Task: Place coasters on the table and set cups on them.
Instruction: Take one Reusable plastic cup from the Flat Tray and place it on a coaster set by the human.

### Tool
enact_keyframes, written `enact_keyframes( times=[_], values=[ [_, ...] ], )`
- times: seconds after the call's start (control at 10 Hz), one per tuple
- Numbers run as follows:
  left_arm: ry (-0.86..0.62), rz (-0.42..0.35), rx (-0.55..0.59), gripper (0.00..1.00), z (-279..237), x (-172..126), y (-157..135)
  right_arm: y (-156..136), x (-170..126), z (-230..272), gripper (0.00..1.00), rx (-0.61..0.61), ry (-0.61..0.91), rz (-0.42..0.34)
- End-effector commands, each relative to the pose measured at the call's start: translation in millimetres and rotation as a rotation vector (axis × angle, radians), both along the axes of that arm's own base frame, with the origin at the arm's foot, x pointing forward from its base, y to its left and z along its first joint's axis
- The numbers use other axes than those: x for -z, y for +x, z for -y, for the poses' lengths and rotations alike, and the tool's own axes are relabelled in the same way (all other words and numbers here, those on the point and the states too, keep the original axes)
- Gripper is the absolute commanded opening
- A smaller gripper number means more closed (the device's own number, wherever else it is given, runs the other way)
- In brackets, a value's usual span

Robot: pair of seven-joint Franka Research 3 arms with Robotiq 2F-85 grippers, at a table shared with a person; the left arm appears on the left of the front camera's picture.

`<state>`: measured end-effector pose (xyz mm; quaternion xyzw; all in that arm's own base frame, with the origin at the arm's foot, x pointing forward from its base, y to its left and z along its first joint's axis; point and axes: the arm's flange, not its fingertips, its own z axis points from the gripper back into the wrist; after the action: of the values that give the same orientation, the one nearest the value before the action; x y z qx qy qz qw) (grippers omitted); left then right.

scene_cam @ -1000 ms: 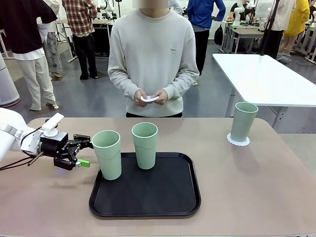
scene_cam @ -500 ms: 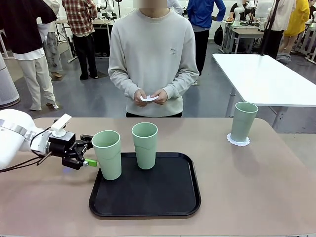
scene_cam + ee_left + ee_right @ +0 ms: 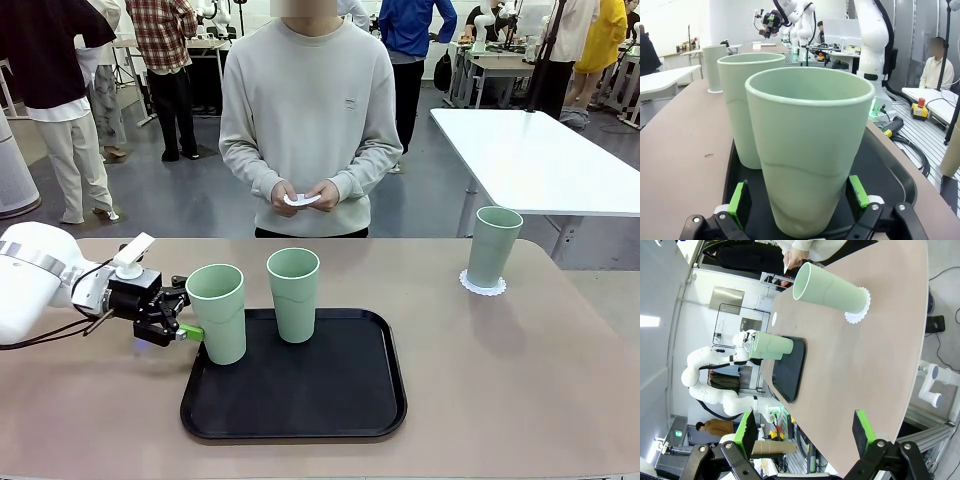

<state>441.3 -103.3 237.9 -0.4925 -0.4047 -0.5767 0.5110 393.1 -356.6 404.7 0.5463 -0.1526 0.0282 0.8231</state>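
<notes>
Three mint-green cups stand in the front view. The left cup [image 3: 217,312] is at the left edge of the black tray [image 3: 300,400], with a second cup [image 3: 293,294] behind it on the tray. My left gripper [image 3: 186,320] is open, with its green pads [image 3: 736,197] on either side of the left cup's [image 3: 807,150] lower part and a slight gap on each side. The third cup [image 3: 494,246] stands on a scalloped white coaster [image 3: 483,285] at the table's [image 3: 520,370] far right. My right gripper [image 3: 804,432] hangs open above the table, away from that cup [image 3: 830,290] and its coaster [image 3: 860,307].
The person across the table holds another white coaster [image 3: 302,200] in both hands at waist height. A white table [image 3: 540,150] stands behind on the right. The right half of the pinkish tabletop in front of the third cup is free.
My left gripper has slid right toward the left cup, so its open fingers now straddle the cup. The cups and the person's hands stayed put.
</notes>
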Motion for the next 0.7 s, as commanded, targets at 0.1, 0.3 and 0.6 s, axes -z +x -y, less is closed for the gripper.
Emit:
enact_keyframes(
  times=[0.1, 0.3, 0.6],
  values=[
    [0.005, -0.01, 0.007, 1.0, 22.7, 1.4, 2.0, 0.2, -0.5, 0.5, 1.0, -0.01, 0.005, -0.001],
    [-0.001, -0.01, 0.008, 1.0, 31.4, 5.2, 3.9, 0.2, -0.5, 0.5, 1.0, -0.01, 0.005, -0.001],
    [-0.005, -0.01, 0.024, 0.94, 38.8, 10.6, 3.0, 0.2, -0.5, 0.5, 1.0, -0.01, 0.005, -0.001]
  ],
)
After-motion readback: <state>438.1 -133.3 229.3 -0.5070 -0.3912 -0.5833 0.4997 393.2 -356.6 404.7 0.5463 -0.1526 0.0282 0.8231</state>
